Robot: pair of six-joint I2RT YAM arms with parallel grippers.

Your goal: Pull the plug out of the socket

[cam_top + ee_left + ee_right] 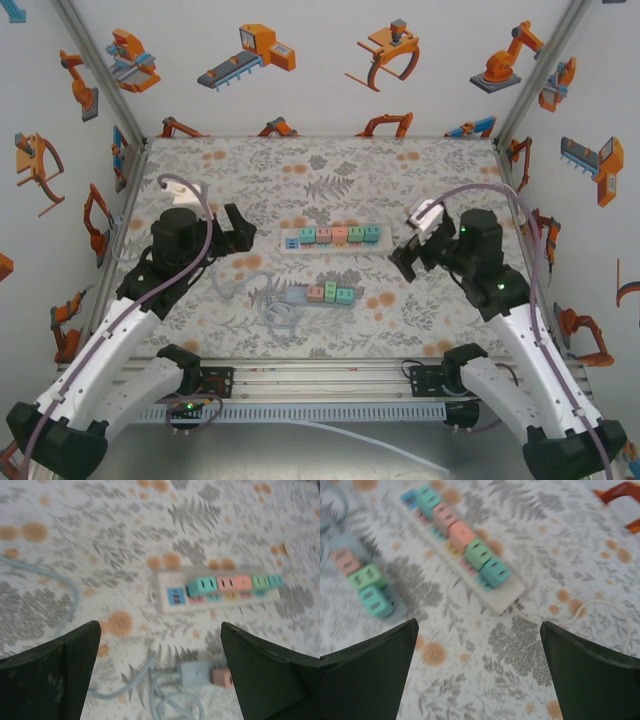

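Socket strip (pixel 291 242): set at centre frame, a row of coloured plugs (pixel 340 235) seated along it.
Left gripper (pixel 242 230), right gripper (pixel 405 258): jaws are spread wide, nothing is held; each is placed off one end of the strip.
Risk: the strip is not pinned, so it may be dragged up with a pulled plug; tightly packed neighbours may be snagged.
Room: bare table is found at both ends; the lower side is crowded by a second strip (pixel 330 294) and loose cable (pixel 270 305).
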